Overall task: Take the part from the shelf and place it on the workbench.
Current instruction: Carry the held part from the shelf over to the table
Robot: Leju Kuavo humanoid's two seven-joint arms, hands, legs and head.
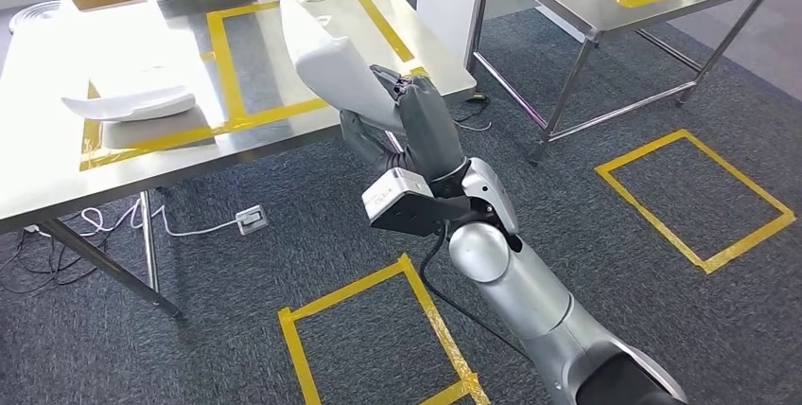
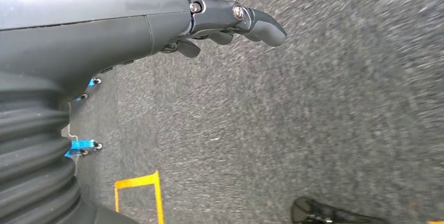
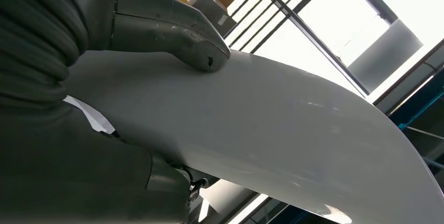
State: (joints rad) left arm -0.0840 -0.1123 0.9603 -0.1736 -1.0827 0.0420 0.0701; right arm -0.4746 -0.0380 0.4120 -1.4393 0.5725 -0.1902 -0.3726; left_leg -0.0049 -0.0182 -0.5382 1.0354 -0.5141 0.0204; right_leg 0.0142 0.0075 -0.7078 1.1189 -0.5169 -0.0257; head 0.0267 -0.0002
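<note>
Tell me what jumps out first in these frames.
The right hand grips a large curved white part, raised over the edge of the steel workbench. A second white part already lies inside the yellow tape outline on that bench. The left hand hangs over grey carpet, holding nothing.

Count on inspection — two white parts: one part (image 1: 336, 64) held in the right hand (image 1: 416, 116), one second part (image 1: 132, 100) on the workbench (image 1: 38, 178). Two steel tables — workbench and second table (image 1: 605, 17). Three floor-tape squares.
</note>
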